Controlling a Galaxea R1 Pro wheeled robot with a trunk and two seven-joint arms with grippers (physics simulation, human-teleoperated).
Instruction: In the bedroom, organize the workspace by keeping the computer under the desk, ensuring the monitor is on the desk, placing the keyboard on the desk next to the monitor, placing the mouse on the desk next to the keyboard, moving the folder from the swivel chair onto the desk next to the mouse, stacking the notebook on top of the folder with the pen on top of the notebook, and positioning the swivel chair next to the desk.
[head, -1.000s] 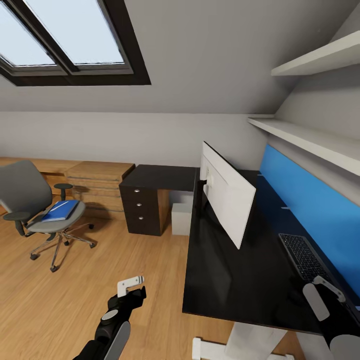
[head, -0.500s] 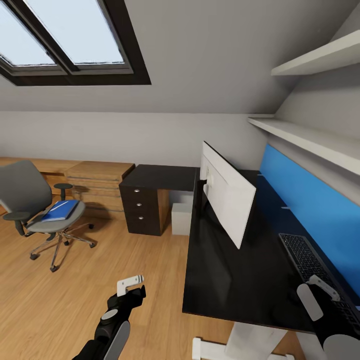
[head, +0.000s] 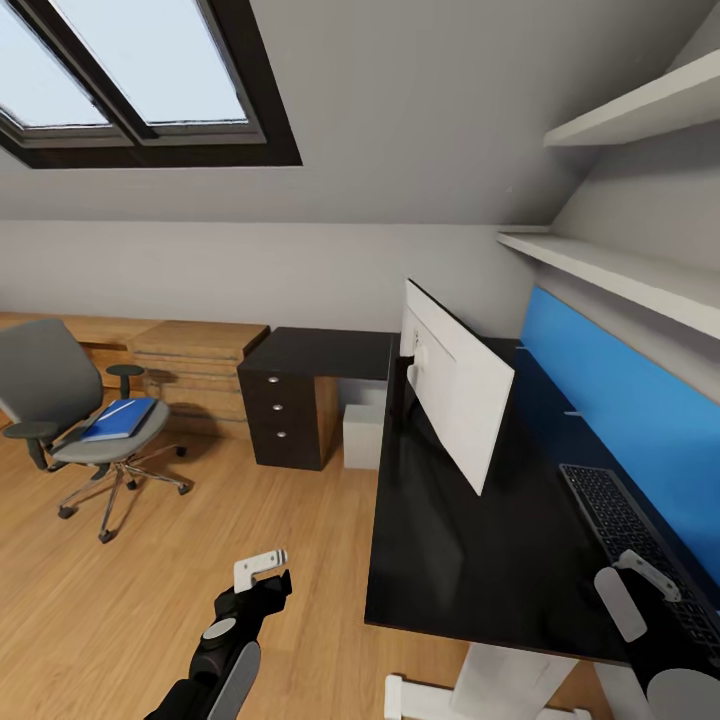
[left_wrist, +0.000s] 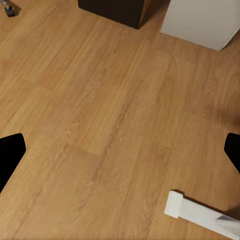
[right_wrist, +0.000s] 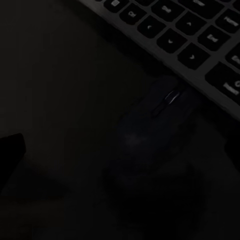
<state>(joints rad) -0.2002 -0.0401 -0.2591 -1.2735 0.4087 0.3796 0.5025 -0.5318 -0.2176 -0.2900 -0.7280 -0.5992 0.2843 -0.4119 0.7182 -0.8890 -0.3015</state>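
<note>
Mouse set down beside the keyboard

The right gripper (head: 640, 585) has eased back, open and empty; mouse (right_wrist: 152, 117) rests by keyboard (head: 625, 525).

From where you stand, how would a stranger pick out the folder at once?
Look left of the black desk, across the wooden floor, to the grey swivel chair by the low wooden shelving. The folder lies flat on its seat. It is thin and bright blue, with a white pen on top, unlike the big blue wall panel behind the desk.
</note>
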